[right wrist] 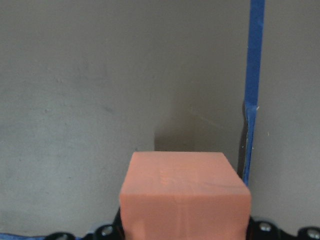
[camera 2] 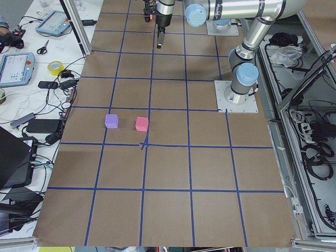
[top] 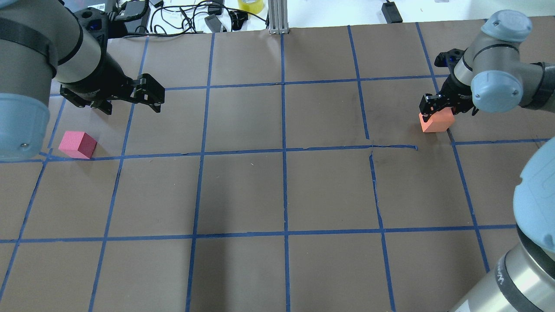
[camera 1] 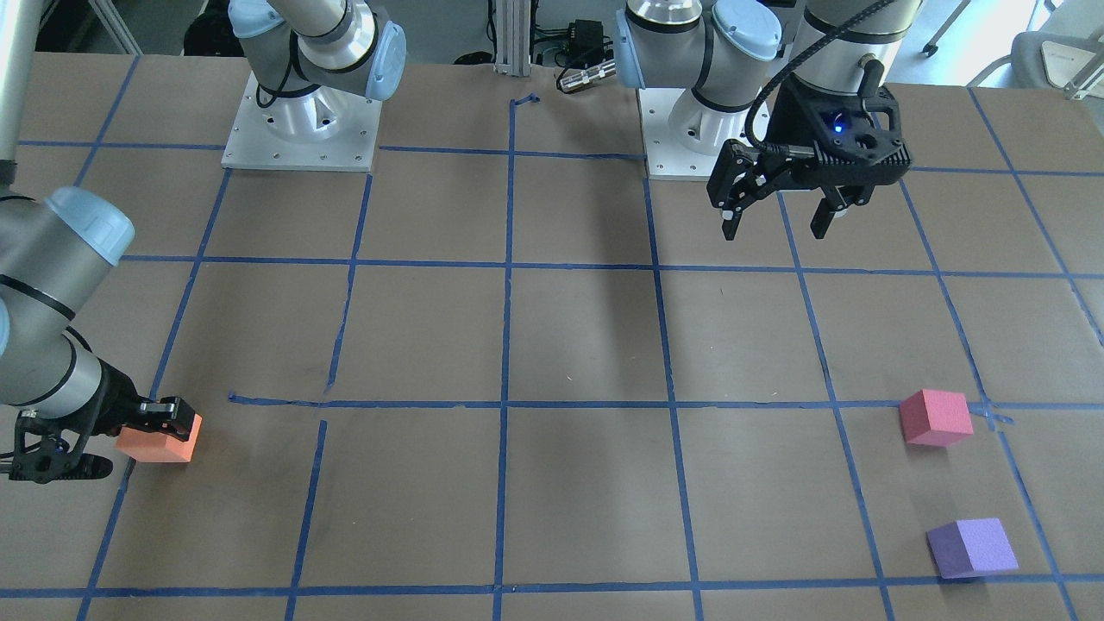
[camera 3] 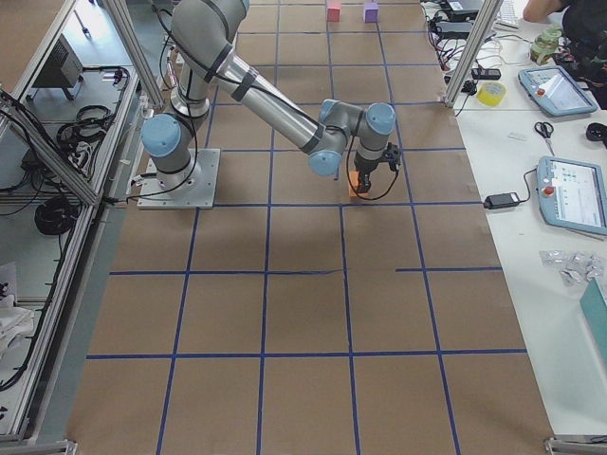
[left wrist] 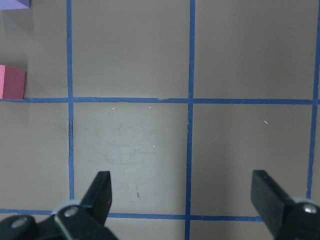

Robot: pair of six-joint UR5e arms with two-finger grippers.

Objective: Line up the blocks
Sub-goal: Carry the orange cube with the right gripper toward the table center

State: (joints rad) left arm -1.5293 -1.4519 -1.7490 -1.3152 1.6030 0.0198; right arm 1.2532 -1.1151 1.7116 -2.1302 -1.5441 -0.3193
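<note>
My right gripper (camera 1: 159,423) is shut on the orange block (camera 1: 159,440) past the table's middle on my right side. It also shows in the overhead view (top: 435,121), and it fills the bottom of the right wrist view (right wrist: 185,195). My left gripper (camera 1: 776,224) is open and empty above bare table; its fingertips (left wrist: 102,190) stand wide apart. The pinkish-red block (camera 1: 936,417) sits on the table on my left side, forward of the left gripper. The purple block (camera 1: 973,548) sits just beyond it, apart from it. The overhead view shows only the pinkish-red block (top: 78,144); the purple block is hidden there.
The brown table has a blue tape grid (camera 1: 509,404). Both arm bases (camera 1: 302,129) stand at my edge of the table. A tape roll (top: 250,5), cables and an aluminium post (top: 277,17) lie past the far edge.
</note>
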